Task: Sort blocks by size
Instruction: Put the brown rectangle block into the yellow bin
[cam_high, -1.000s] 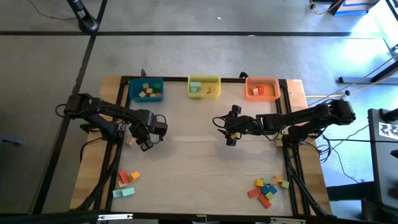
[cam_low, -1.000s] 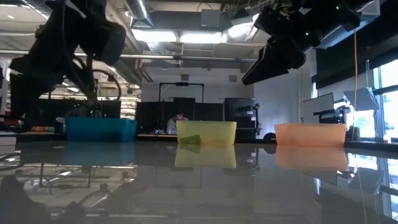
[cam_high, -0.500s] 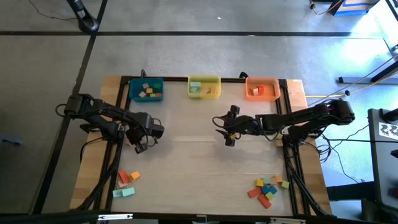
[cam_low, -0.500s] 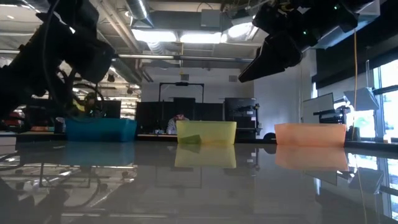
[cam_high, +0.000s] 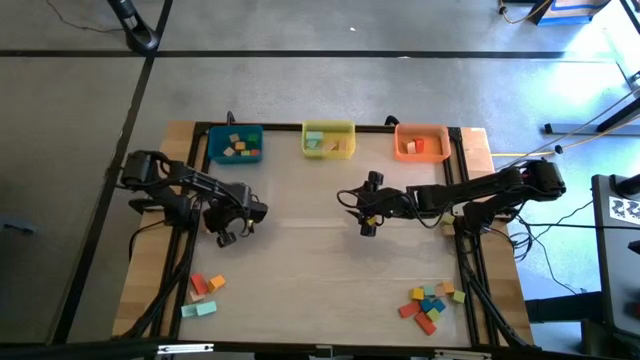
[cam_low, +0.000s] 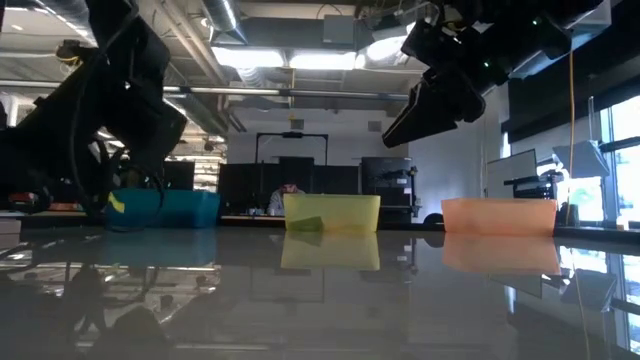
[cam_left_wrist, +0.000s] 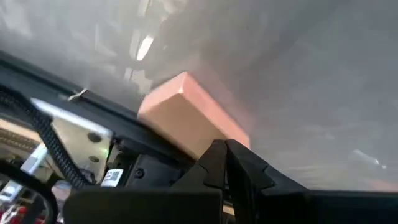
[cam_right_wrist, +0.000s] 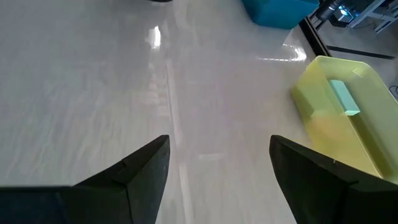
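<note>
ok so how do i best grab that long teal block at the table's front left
Grip the long teal block at its middle, across its narrow width, coming straight down from above. It lies flat, long side running roughly left to right, and the orange and red blocks nearby lie apart from it, but a pinkish block sits right against its back long face, so only the front one looks free.

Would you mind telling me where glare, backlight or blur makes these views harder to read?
Low view: bright ceiling lights backlight both arms into silhouettes, and the glossy table mirrors the bins. Left wrist view: the tan block is soft and close, the surface behind smeared. Right wrist view: a white glare streak crosses the table beside the yellow bin. High view: even, with overexposure at the upper right corner.
</note>
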